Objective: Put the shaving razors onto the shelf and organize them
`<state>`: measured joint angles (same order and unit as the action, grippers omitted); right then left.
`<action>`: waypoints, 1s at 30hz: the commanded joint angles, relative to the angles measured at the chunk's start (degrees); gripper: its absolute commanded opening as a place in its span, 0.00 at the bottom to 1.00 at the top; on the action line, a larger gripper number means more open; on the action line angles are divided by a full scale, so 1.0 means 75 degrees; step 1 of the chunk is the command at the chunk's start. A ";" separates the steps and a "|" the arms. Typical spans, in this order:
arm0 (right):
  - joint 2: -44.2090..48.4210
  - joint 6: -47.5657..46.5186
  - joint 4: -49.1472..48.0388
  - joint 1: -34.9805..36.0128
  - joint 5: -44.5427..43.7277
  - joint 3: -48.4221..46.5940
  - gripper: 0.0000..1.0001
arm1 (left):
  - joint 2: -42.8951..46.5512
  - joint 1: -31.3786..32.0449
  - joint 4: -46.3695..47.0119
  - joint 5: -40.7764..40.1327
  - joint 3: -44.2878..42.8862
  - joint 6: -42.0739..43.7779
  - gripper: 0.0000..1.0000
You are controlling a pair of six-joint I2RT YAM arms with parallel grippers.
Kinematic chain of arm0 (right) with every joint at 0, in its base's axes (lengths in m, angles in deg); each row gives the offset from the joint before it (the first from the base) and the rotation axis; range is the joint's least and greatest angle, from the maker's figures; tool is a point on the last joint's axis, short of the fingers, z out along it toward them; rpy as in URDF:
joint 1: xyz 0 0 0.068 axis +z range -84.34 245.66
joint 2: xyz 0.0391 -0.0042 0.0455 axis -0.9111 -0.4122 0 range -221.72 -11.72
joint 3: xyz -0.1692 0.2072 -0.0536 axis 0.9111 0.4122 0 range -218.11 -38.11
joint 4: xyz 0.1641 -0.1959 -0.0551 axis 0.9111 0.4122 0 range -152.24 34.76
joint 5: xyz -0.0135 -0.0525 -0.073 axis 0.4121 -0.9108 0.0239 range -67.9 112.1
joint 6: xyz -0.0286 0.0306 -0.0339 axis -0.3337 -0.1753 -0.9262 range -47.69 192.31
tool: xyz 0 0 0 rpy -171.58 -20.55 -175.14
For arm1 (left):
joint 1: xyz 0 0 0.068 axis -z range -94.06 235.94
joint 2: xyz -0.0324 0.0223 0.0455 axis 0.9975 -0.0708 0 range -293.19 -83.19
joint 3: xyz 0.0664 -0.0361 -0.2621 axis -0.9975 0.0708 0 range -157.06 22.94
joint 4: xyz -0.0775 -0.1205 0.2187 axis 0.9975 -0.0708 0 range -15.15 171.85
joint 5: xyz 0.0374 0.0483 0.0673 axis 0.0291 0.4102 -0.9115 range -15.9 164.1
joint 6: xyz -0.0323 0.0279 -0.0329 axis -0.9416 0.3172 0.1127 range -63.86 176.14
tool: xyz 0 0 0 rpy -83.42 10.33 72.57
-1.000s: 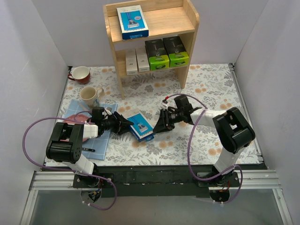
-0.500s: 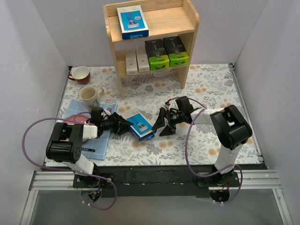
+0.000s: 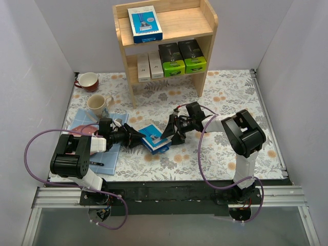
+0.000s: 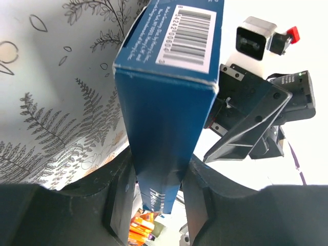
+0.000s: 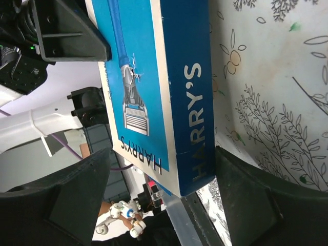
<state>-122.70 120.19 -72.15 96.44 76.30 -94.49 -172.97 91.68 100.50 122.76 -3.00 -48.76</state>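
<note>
The left pincer (image 3: 139, 137) is clamped on one end of a blue razor pack (image 3: 155, 137) in the middle of the floral surface (image 3: 225, 97), in front of the wooden shelf (image 3: 184, 23). The right pincer (image 3: 171, 134) is wide apart, with one finger either side of the pack's other end.

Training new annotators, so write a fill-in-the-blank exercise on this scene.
The left fingers grip the flat blue razor-picture pack; the right fingers straddling it stand ___.
The light wooden two-tier shelf holds ___ blue pack on top.
On its lower tier, two slim white boxes stand ___ of two black boxes with lime-green ends, seen from above.
Missing: open; one; left.
</note>
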 commanded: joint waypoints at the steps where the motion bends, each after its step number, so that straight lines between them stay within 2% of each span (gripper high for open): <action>1: 0.0078 0.0144 -0.0459 0.0055 0.0590 -0.0136 0.82 | 0.0181 -0.0038 0.0149 0.0179 0.0048 -0.0064 0.36; 4: 0.0265 0.0027 -0.0401 0.0055 0.0626 -0.0030 0.73 | 0.0100 -0.0038 0.0173 0.0121 0.0048 -0.0052 0.38; 6: 0.0394 -0.0113 -0.0343 0.0055 0.0637 0.0064 0.71 | 0.0041 -0.0038 0.0185 0.0097 0.0013 -0.0029 0.39; 10: 0.0512 -0.0278 -0.0319 0.0055 0.0509 0.0111 0.59 | -0.0111 -0.0038 0.0220 0.0050 -0.0023 -0.0017 0.42; 12: 0.0512 -0.0325 -0.0296 0.0055 0.0404 0.0053 0.57 | -0.0182 -0.0038 0.0185 0.0027 -0.0069 0.0030 0.43; 14: 0.0489 -0.0535 -0.0226 0.0079 0.0345 -0.0029 0.51 | -0.0217 -0.0038 0.0150 0.0004 -0.0128 0.0112 0.44; 16: 0.0442 -0.0676 -0.0120 0.0079 0.0181 -0.0181 0.37 | -0.0229 -0.0038 0.0126 -0.0008 -0.0163 0.0135 0.45; 17: 0.0430 -0.0746 -0.0108 0.0079 0.0134 -0.0217 0.34 | -0.0217 -0.0038 0.0103 -0.0055 -0.0198 0.0159 0.46; 21: 0.0453 -0.0852 0.0056 0.0079 -0.0054 -0.0346 0.34 | -0.0077 -0.0038 -0.0073 -0.0125 -0.0245 0.0229 0.48; 26: 0.0768 -0.1086 0.0232 0.0067 0.0027 -0.0323 0.26 | 0.0333 -0.0283 -0.0633 -0.0196 -0.0351 0.0510 0.55; 27: 0.0851 -0.1191 0.0243 0.0056 0.0074 -0.0323 0.23 | 0.0450 -0.0389 -0.0763 -0.0149 -0.0420 0.0615 0.55; 28: 0.0933 -0.1215 0.0313 0.0044 0.0110 -0.0323 0.15 | 0.0671 -0.0494 -0.0881 -0.0126 -0.0456 0.0697 0.56; 30: 0.1202 -0.1321 0.0384 -0.0003 0.0133 -0.0299 0.12 | 0.0895 -0.0892 -0.1267 -0.0044 -0.0538 0.0920 0.57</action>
<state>-119.60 113.35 -69.40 96.57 75.36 -94.91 -171.66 89.12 96.04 121.71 -4.40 -45.57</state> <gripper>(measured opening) 0.421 0.559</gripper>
